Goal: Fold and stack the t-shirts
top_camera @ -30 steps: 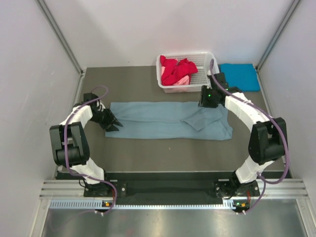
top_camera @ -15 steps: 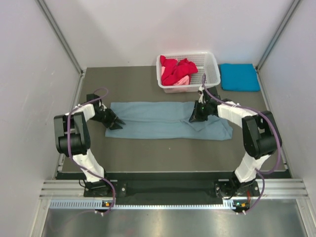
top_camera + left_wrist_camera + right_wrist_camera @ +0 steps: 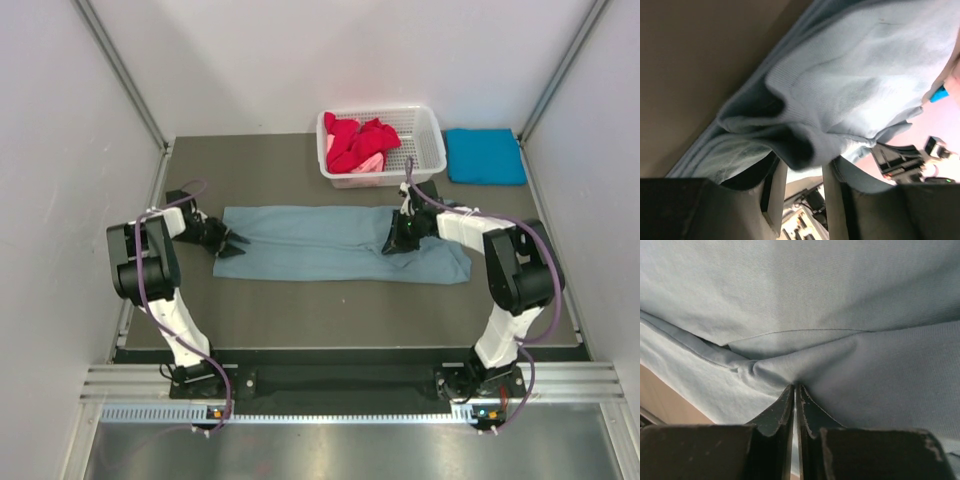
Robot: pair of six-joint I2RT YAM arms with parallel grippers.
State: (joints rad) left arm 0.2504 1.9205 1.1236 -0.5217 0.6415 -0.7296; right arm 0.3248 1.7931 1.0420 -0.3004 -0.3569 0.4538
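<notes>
The large grey-blue t-shirt [image 3: 320,245] lies as a long flat strip across the table's middle. My left gripper [image 3: 232,243] is at its left end; in the left wrist view [image 3: 802,167] its fingers are part open at a bunched fold of the shirt [image 3: 855,65]. My right gripper [image 3: 393,243] is low on the shirt's right part; its jaws [image 3: 796,387] are pressed together on a pinched ridge of the cloth [image 3: 815,290]. A folded turquoise t-shirt [image 3: 485,156] lies at the back right. Red t-shirts [image 3: 358,138] and a pink one [image 3: 370,162] are crumpled in the basket.
The white lattice basket [image 3: 428,135] stands at the back centre, just behind my right arm. White walls with metal rails close in both sides. The table's near strip in front of the shirt is bare dark surface [image 3: 330,310].
My right gripper has come down and left from beside the basket onto the shirt and shut on it. My left gripper's fingers have stayed part open at the shirt's left end.
</notes>
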